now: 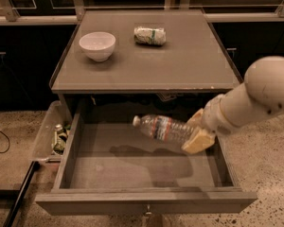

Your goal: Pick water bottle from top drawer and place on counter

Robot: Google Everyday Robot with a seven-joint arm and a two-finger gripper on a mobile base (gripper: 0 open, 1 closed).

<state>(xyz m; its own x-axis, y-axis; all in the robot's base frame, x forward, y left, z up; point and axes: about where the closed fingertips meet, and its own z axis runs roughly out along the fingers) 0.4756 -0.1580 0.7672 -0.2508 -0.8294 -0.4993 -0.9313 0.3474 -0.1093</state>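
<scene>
gripping the water bottle (163,128) by its base end, the gripper (195,130) is hovering over the right side of the open top drawer (146,203). bottle is hanging almost level, cap pointing left, off the drawer floor, likely so it is clearing the walls. front edge of the counter (180,70) is overhanging just behind; bare surface is showing in front of the white bowl (97,45) and packet (150,35).
</scene>
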